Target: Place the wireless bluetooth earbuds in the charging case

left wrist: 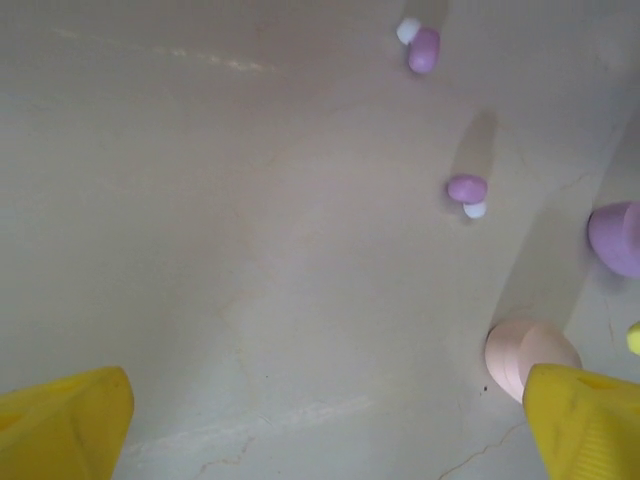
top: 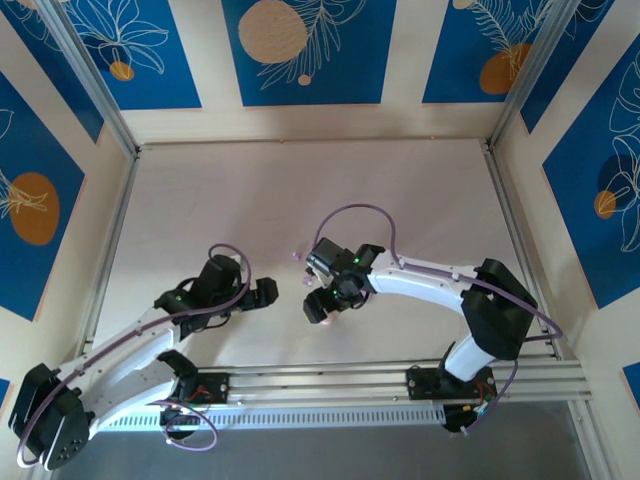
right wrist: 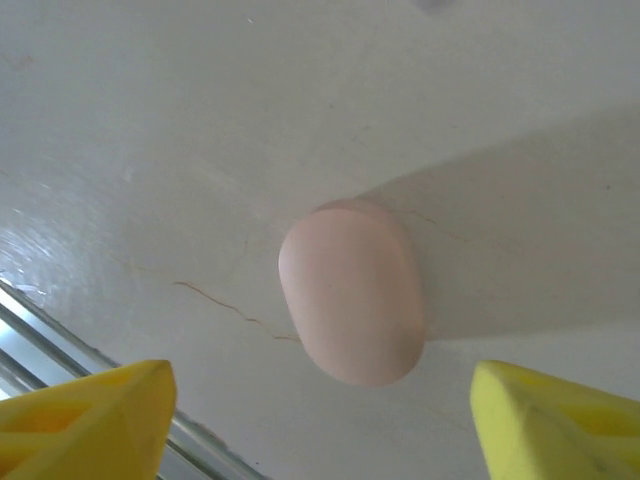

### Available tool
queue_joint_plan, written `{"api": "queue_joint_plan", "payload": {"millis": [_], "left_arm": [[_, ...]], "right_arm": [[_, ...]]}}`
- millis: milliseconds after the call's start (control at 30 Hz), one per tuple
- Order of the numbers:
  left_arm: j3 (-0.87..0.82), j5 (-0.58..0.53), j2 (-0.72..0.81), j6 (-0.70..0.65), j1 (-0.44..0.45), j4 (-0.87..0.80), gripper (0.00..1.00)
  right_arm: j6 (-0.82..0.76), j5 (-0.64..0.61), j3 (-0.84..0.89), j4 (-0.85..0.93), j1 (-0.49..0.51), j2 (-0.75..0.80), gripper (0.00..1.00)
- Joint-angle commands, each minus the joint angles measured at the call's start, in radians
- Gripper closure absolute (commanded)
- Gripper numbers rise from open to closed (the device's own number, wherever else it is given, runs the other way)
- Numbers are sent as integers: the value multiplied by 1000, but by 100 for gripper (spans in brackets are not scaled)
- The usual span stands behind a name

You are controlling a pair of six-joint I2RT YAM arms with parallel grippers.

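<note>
Two purple earbuds with white tips lie loose on the table, one (left wrist: 422, 47) farther off and one (left wrist: 467, 190) nearer. A pale pink oval charging case (right wrist: 350, 290) rests on the table with no opening showing. My right gripper (right wrist: 320, 410) hangs just above and short of it, open, with nothing between its yellow fingers. My left gripper (left wrist: 325, 420) is open over bare table, and the pink case (left wrist: 520, 355) lies just past its right finger. In the top view the left gripper (top: 262, 292) and right gripper (top: 325, 305) face each other mid-table, a tiny bud (top: 295, 256) just beyond them.
A purple case (left wrist: 618, 238) sits at the right edge of the left wrist view. A metal rail (right wrist: 60, 340) runs close behind the pink case on the near side. Light table surface (top: 300, 190) stretches toward the back wall.
</note>
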State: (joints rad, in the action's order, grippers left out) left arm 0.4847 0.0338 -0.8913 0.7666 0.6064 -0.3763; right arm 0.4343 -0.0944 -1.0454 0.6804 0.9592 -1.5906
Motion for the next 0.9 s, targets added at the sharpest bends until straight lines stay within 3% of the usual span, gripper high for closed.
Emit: {"api": "queue_joint_plan", "payload": {"millis": [0, 333, 867], "left_arm": [[26, 50, 25, -38, -40, -49, 0], [9, 78, 38, -36, -73, -52, 0], [3, 95, 48, -39, -85, -44, 0]], "right_arm": [[-96, -43, -40, 46, 27, -56, 17], [-167, -177, -138, 124, 99, -236, 18], [-141, -227, -171, 136, 110, -291, 46]]}}
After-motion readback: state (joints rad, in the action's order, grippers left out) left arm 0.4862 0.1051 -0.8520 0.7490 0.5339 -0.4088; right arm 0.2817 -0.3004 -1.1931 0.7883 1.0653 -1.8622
